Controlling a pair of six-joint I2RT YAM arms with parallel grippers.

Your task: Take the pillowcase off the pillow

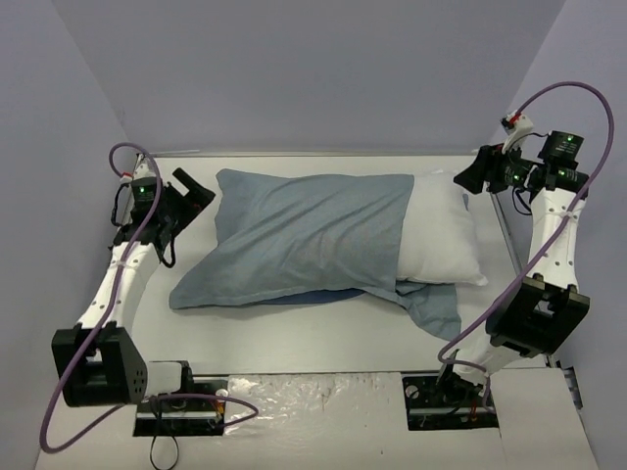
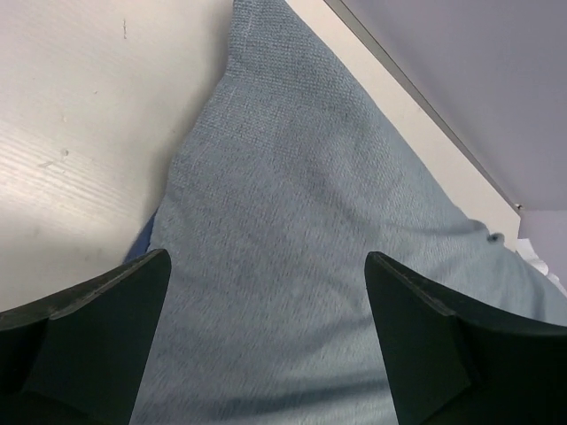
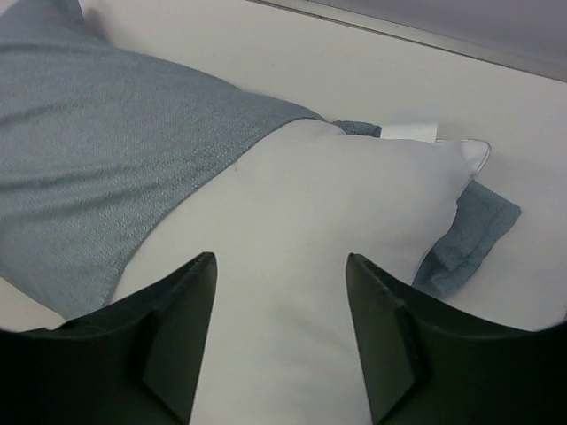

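Only the top view shows the whole layout. The large soft blue cloth pillowcase (image 1: 304,240) and the plump white rectangular pillow (image 1: 441,235) are seen lying on the white tabletop (image 1: 294,338) between the 2 arms. Their shared long axis runs left to right across the tabletop. The closed end of the pillowcase is pointed left, and its open mouth is turned right. About the right third of the pillow is left bare beyond that mouth. At the near right, a loose flap of the pillowcase is spread on the tabletop from under the pillow's near edge. A strip of darker blue is exposed along the near edge of the pillowcase.

The left hand (image 1: 196,191) is placed at the far-left corner of the pillowcase, and the right hand (image 1: 470,176) at the far-right corner of the pillow.

The left wrist view adds the weave of the pillowcase (image 2: 292,266), which tapers to a corner on the tabletop (image 2: 71,106). The left hand (image 2: 266,261) is seen there with its 2 fingers spread wide and nothing held between them.

Only the right wrist view shows the small white tag (image 3: 412,131) at the pillow's corner, with a fold of blue cloth beside it. The right hand (image 3: 281,261) is likewise spread apart and empty over the bare pillow (image 3: 337,221), with the pillowcase (image 3: 106,150) to its left. Neither hand touches the fabric.
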